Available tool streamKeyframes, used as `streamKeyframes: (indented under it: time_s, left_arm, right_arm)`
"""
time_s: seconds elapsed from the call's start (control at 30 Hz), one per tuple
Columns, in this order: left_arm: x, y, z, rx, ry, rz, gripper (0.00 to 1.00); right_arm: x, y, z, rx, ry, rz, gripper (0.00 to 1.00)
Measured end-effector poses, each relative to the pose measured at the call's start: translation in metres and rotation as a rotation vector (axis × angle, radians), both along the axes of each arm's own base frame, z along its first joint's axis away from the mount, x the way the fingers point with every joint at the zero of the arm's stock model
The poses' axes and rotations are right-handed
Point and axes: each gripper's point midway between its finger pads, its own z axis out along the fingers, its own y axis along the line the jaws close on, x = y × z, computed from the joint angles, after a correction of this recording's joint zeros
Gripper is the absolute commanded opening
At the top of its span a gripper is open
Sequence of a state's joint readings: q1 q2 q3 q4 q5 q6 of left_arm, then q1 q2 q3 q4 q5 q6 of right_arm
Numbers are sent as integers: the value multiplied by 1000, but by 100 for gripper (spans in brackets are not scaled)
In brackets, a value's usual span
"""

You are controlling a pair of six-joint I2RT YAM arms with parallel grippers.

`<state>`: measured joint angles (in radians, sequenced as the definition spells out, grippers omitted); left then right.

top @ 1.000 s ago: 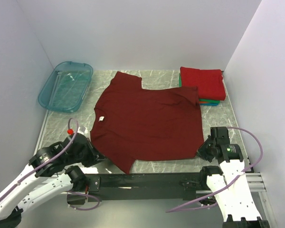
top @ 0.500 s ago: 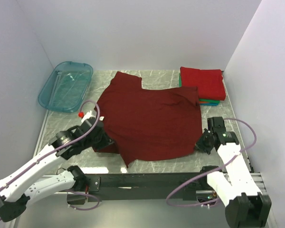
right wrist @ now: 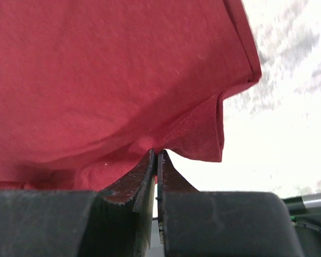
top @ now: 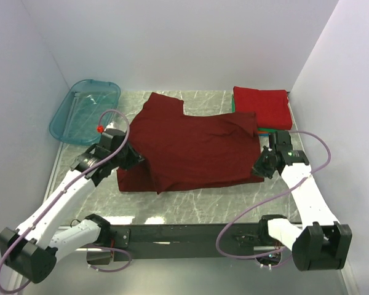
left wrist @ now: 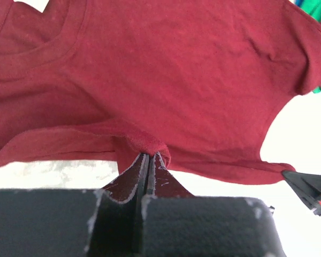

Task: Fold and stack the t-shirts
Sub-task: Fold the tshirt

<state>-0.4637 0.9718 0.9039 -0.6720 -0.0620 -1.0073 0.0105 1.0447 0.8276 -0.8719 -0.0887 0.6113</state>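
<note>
A dark maroon t-shirt point(top: 194, 147) lies spread over the middle of the marble table, its near edge lifted and doubled back over itself. My left gripper point(top: 135, 161) is shut on the shirt's near left edge, the cloth bunched at its fingertips point(left wrist: 148, 155). At the near right corner my right gripper point(top: 260, 167) pinches the hem, shut on it point(right wrist: 155, 152). A folded stack of t-shirts point(top: 262, 109), bright red on top with green, orange and blue edges below, rests at the back right.
A translucent teal tub point(top: 85, 110) stands at the back left. White walls close in the table on three sides. The black rail point(top: 184, 235) with both arm bases runs along the near edge.
Both grippers have carried the shirt's near edge away from the table's front towards the back, folding the lower part over the shirt. The left arm swung furthest, up and inward.
</note>
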Motion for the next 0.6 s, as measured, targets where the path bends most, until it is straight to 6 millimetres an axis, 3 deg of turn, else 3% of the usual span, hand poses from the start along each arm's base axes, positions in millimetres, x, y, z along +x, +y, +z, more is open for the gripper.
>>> streamKeyframes:
  time_s: [0.6]
  left_arm:
    - [56,12,-22,11,7,65,0]
  right_arm:
    - [70,-6,0,-60,-34,31,7]
